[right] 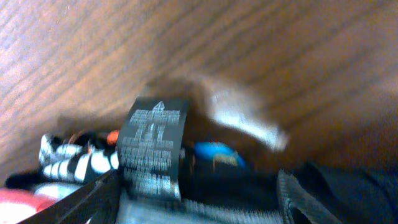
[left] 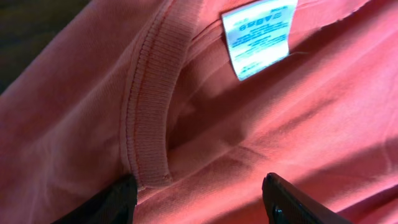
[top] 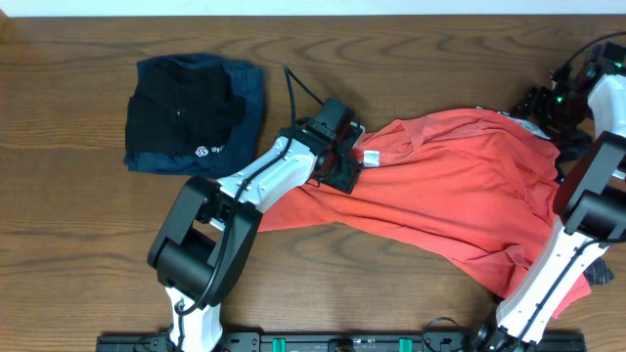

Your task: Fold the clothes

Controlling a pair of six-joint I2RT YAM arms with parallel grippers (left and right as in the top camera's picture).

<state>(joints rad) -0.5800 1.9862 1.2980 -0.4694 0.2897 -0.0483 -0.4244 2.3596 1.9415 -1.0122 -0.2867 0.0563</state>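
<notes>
Note the coral-red T-shirt (top: 460, 186) sprawled unfolded and rumpled over the middle and right of the table (top: 411, 313), with its long axis slanting from the collar (left: 146, 106) near the table's centre down toward the base of the right arm. Find the left gripper (left: 202, 199) right over that collar, jaws apart, straddling the ribbed neckband and gripping nothing, with the white label (left: 258, 37) just ahead of the fingertips (left: 292, 199). Place the right gripper (right: 196, 202) at the far right edge, just past the shirt's far corner, above a dark jumble with a black tag (right: 154, 146); going by a blurred wrist view, seemingly parted too and closed on nothing. Reckon the left arm much the nearer to the cloth, at the neck end, but take the right gripper closing on the dark jumble as the likely next move, and expect the body of the shirt to trail away rightward and toward the near edge from the neckband. Leave aside the folded black garment (top: 181, 117) on the navy one (top: 252, 83) at the far left, well apart from the shirt
</notes>
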